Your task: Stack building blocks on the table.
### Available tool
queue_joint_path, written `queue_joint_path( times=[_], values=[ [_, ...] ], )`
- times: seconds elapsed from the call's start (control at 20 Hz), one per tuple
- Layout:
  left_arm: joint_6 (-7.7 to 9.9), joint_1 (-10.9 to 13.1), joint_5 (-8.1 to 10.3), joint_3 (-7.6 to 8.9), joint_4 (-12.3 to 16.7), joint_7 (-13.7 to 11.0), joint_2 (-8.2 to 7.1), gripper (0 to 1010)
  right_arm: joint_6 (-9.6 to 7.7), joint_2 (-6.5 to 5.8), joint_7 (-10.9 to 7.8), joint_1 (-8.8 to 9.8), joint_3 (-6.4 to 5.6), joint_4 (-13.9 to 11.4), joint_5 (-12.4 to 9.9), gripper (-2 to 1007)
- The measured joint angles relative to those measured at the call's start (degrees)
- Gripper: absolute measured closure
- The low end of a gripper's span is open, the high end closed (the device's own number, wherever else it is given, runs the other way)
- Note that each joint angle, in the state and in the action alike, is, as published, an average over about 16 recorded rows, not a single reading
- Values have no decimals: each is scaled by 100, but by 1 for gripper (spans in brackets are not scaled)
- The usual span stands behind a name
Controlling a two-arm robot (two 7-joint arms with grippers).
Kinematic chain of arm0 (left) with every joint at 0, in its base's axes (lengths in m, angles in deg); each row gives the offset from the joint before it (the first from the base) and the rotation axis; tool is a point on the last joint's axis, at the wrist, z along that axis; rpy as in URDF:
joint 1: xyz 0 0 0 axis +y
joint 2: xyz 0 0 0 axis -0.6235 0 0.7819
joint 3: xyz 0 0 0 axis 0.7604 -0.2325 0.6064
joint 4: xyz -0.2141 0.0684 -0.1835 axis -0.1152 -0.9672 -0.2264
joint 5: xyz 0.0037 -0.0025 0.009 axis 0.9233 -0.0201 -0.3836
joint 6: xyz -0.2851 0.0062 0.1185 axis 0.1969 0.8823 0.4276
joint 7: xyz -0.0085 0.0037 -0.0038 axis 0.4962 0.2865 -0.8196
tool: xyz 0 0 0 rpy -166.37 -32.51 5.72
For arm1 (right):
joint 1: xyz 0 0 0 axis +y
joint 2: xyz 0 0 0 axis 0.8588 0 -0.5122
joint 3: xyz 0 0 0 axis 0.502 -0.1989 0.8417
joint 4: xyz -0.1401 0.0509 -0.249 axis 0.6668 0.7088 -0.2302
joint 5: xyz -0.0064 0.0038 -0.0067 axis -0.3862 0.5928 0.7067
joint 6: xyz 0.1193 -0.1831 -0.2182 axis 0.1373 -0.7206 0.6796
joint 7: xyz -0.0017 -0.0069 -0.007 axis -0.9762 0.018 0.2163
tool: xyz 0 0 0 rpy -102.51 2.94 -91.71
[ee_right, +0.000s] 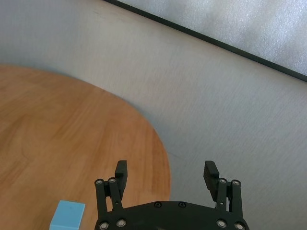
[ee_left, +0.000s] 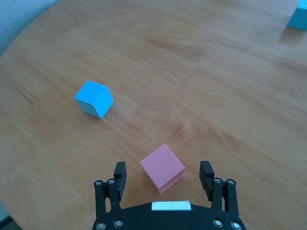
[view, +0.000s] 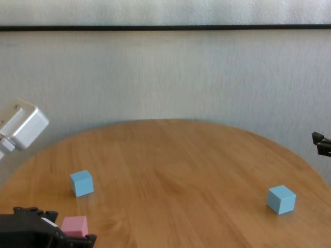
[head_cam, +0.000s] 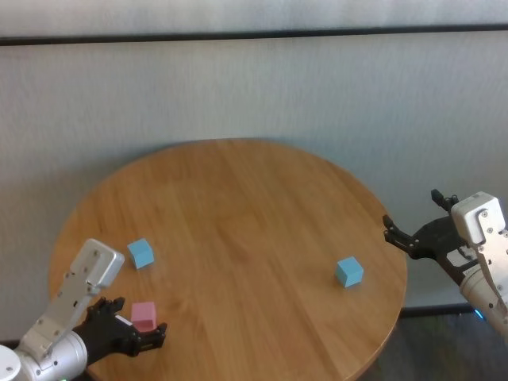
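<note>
The pink block lies near the front left edge of the round wooden table. My left gripper is open with one finger on each side of the pink block, not touching it. One light blue block sits just beyond the pink one, and it also shows in the left wrist view. The other light blue block lies at the right side of the table. My right gripper is open and empty, held just off the table's right edge, with that block below it.
A plain grey wall with a dark horizontal strip stands behind the table. The table's rim curves close to both grippers. Bare wood lies between the left blocks and the right block.
</note>
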State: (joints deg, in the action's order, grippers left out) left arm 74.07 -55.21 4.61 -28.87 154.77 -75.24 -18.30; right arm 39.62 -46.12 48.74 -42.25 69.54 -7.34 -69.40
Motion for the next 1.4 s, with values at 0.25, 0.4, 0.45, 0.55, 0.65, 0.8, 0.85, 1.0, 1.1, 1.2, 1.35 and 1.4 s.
queue_joint_path(
  times=[0.25, 0.4, 0.45, 0.55, 0.65, 0.8, 0.85, 1.0, 1.1, 1.2, 1.35, 1.4],
  values=[
    [17, -58, -55, 40, -95, -58, 83, 8, 0, 0, 0, 0, 0, 0, 0, 1],
    [44, -94, -87, 65, -151, -77, 136, 8, 0, 0, 0, 0, 0, 0, 0, 1],
    [57, -107, -97, 74, -169, -82, 155, 8, 0, 0, 0, 0, 0, 0, 0, 1],
    [84, -133, -118, 90, -205, -90, 190, 8, 0, 0, 0, 0, 0, 0, 0, 1],
    [110, -157, -135, 103, -236, -96, 223, 8, 0, 0, 0, 0, 0, 0, 0, 1],
    [148, -187, -156, 118, -272, -100, 259, 8, 0, 0, 0, 0, 0, 0, 0, 1],
    [160, -195, -161, 122, -281, -99, 269, 8, 0, 0, 0, 0, 0, 0, 0, 1],
    [195, -209, -172, 133, -300, -92, 290, 8, 0, 0, 0, 0, 0, 0, 0, 1],
    [213, -214, -176, 138, -306, -87, 298, 8, 0, 0, 0, 0, 0, 0, 0, 1],
    [219, -215, -177, 140, -308, -87, 300, 11, 0, 0, 0, 0, 0, 0, 0, 1],
    [215, -211, -175, 139, -305, -87, 296, 26, 0, 0, 0, 0, 0, 0, 0, 1],
    [212, -210, -174, 139, -303, -87, 294, 35, 0, 0, 0, 0, 0, 0, 0, 1]
  ],
)
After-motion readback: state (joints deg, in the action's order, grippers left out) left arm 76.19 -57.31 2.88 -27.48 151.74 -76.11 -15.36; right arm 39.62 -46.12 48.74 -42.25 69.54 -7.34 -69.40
